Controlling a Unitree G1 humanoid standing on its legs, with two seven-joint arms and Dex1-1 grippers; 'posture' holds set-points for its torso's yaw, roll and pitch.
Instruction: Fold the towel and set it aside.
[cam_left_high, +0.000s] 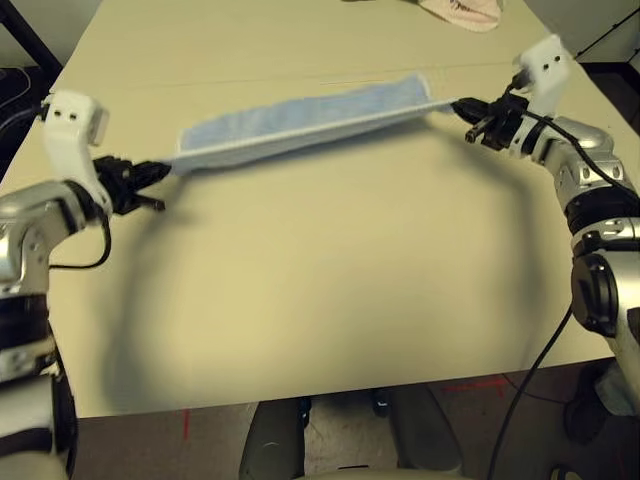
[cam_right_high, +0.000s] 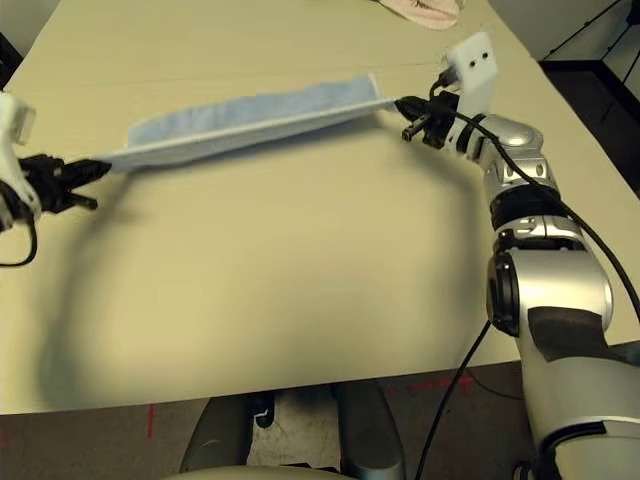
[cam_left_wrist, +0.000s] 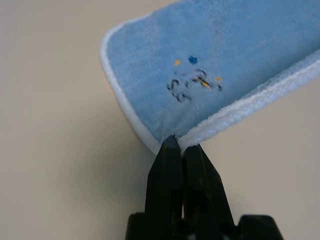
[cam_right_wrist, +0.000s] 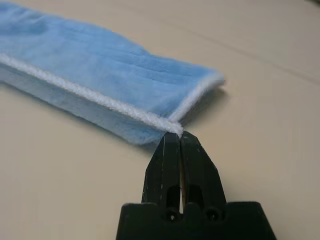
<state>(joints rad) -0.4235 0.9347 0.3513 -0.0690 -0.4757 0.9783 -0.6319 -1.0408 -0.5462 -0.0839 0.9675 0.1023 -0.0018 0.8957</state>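
The light blue towel (cam_left_high: 305, 120) with white edging is stretched taut between my two grippers, low over the far half of the table, its front edge lifted. My left gripper (cam_left_high: 163, 171) is shut on the towel's left corner (cam_left_wrist: 172, 140), beside a small dark embroidered mark (cam_left_wrist: 192, 80). My right gripper (cam_left_high: 458, 104) is shut on the towel's right corner (cam_right_wrist: 176, 129). The far part of the towel (cam_right_wrist: 100, 65) lies folded back against the tabletop.
The beige table (cam_left_high: 330, 290) spreads wide in front of the towel. A pink cloth (cam_left_high: 462, 12) lies at the table's far edge, behind my right arm. Black cables run along both forearms.
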